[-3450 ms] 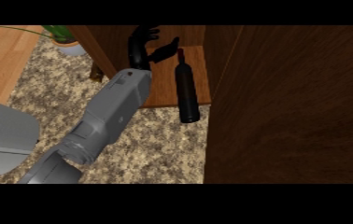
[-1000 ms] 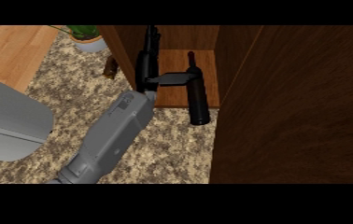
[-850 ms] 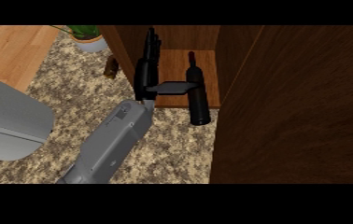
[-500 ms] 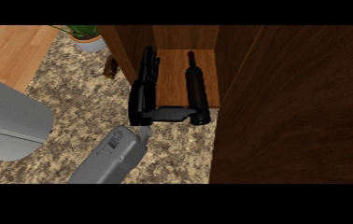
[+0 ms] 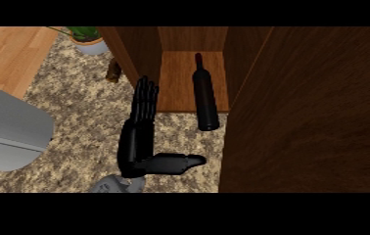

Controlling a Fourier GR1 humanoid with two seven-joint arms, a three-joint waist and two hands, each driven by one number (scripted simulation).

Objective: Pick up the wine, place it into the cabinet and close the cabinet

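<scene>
The wine [image 5: 205, 97] lies partly inside the cabinet [image 5: 189, 82], its base overhanging the worktop [image 5: 80, 116]. The robot hand [image 5: 141, 141] is released, just left. Closing the door [image 5: 303, 106] remains.

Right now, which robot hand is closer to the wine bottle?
Left. The left hand is open just left of the wine bottle, not touching it. The right hand is not in view.

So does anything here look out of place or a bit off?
The wine bottle lies on its side, neck pointing into the cabinet, its base sticking out past the shelf's front edge. The left hand is open beside it, not holding it.
</scene>
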